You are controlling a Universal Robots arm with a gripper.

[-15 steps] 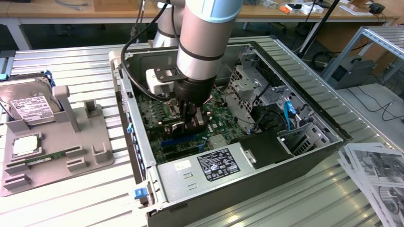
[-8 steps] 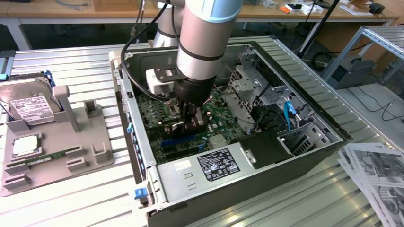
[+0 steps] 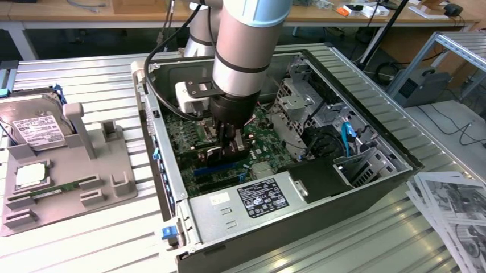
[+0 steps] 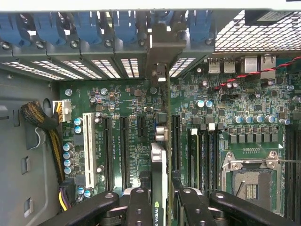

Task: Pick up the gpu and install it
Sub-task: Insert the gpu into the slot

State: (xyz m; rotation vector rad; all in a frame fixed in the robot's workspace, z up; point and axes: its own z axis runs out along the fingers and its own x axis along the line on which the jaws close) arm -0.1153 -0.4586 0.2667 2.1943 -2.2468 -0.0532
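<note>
The pick-up is done: your hand (image 4: pixel 162 203) is clamped on the graphics card (image 4: pixel 159 157), which stands on edge between its fingers inside the open computer case (image 3: pixel 365 196). In the wrist view the card runs straight from the hand toward the back wall of the case. Its metal bracket (image 4: pixel 162 49) stands at one of the slot openings there, in the row of blue clips (image 4: pixel 89 26). The card sits in line with the board's slots, with a black slot (image 4: pixel 124 150) on one side and the memory slots (image 4: pixel 202 155) on the other. You cannot tell from these views whether its lower edge is pressed home or just above the board. I judge the install to be lined up but not shown finished, with the grip not yet released. Small capacitors (image 4: pixel 204 103) and the neighbouring slots crowd close beside the card. The yellow-and-black cable bundle (image 4: pixel 44 125) and the bare processor socket (image 4: pixel 251 181) lie well apart from it. In the exterior view the arm (image 3: pixel 243 51) reaches down beside the drive cage (image 3: pixel 292 108), with the power supply (image 3: pixel 258 199) near. On the worktop (image 3: pixel 91 79), at the exterior view's left, a grey holder (image 3: pixel 114 165) carries a hard drive (image 3: pixel 34 128) and a green memory stick (image 3: pixel 45 192). Printed papers (image 3: pixel 448 210) lie at the exterior view's right.
</note>
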